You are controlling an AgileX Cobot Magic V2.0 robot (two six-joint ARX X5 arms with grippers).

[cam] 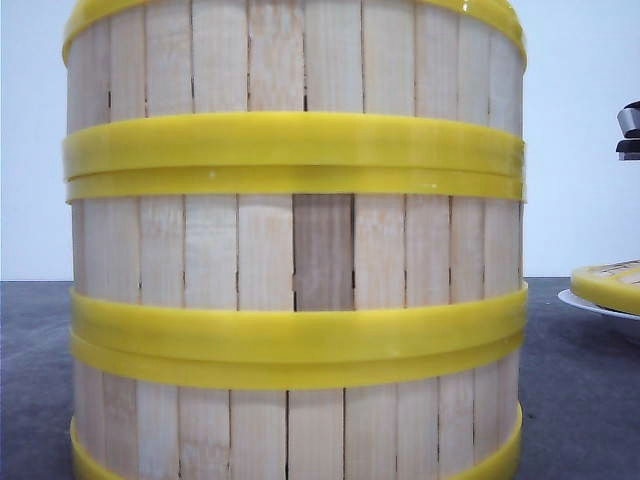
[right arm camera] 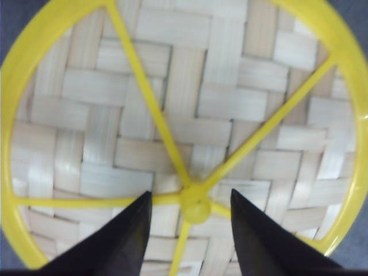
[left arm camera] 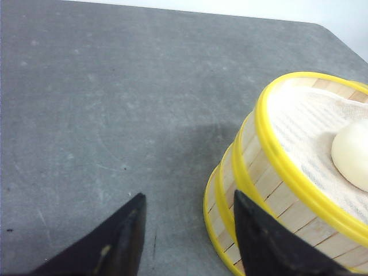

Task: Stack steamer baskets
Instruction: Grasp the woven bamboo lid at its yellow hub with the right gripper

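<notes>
Open-jawed and empty, the left gripper [left arm camera: 187,236] hovered beside the steamer baskets [cam: 295,250], already three high on the grey table [left arm camera: 115,115], a pale bun [left arm camera: 352,154] in the top one. Right gripper [right arm camera: 190,230], also spread, hung over the lid [right arm camera: 184,132]; capping the stack looked next, needing a centred grasp on its knob [right arm camera: 195,208].

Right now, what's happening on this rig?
The steamer baskets stand stacked three high close to the front camera, with a white bun on cloth in the top one. The left gripper is open beside the stack, holding nothing. The right gripper is open over the lid, straddling its centre knob. The lid sits on a white plate, not yet lifted.
</notes>
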